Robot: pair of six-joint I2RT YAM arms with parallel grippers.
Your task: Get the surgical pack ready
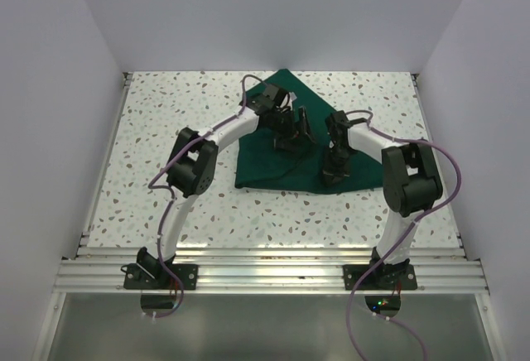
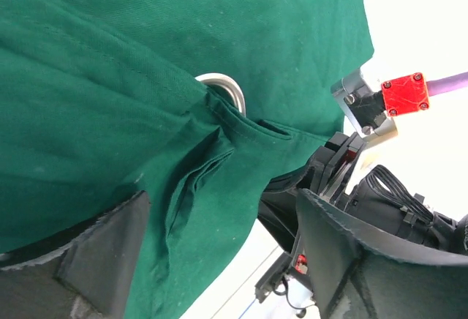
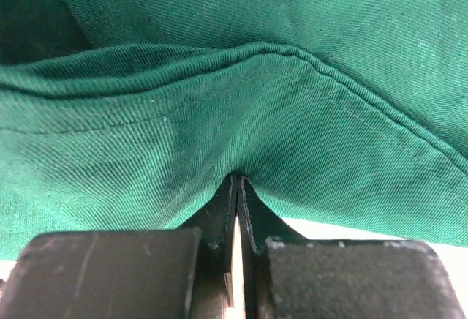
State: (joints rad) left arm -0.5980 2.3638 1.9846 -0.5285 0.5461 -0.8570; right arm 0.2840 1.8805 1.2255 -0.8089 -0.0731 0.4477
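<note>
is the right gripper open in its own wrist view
No, the right gripper is closed tight, with its empty tips resting on the green drape.

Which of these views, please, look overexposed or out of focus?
Left wrist: the area beyond the surgical pack is blown out to white. Right wrist: fabric weave is sharp, with dark shadow at top left. Top external: even light, faint shadows, nothing blurred.

The surgical pack (image 3: 292,136) is matt woven cloth.
</note>
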